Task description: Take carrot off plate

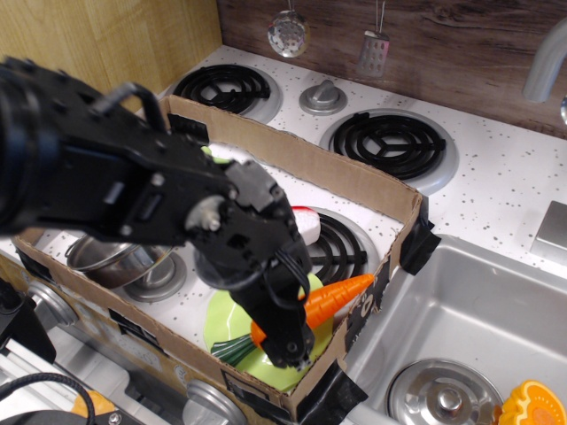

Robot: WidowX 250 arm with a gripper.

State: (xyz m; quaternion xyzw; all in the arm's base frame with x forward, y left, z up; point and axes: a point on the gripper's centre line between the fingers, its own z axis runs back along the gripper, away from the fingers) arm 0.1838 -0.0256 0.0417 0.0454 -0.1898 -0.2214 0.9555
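No readable writing or brand anywhere you look. Your gripper (288,341) down low over lime-green plate (223,317), right on thick end of carrot (335,296). Fingers look closed around carrot but black body blocks it, so can't tell for sure. Carrot lies across plate, pointed tip toward cardboard box (354,181) wall, green stem (232,349) poking out at plate's front edge. Steel pot (106,259) to left, mostly hidden behind arm.

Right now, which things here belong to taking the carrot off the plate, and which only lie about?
For the job:
carrot
plate
gripper

Lying about:
steel pot
red and white toy
cardboard box
orange slice toy
sink
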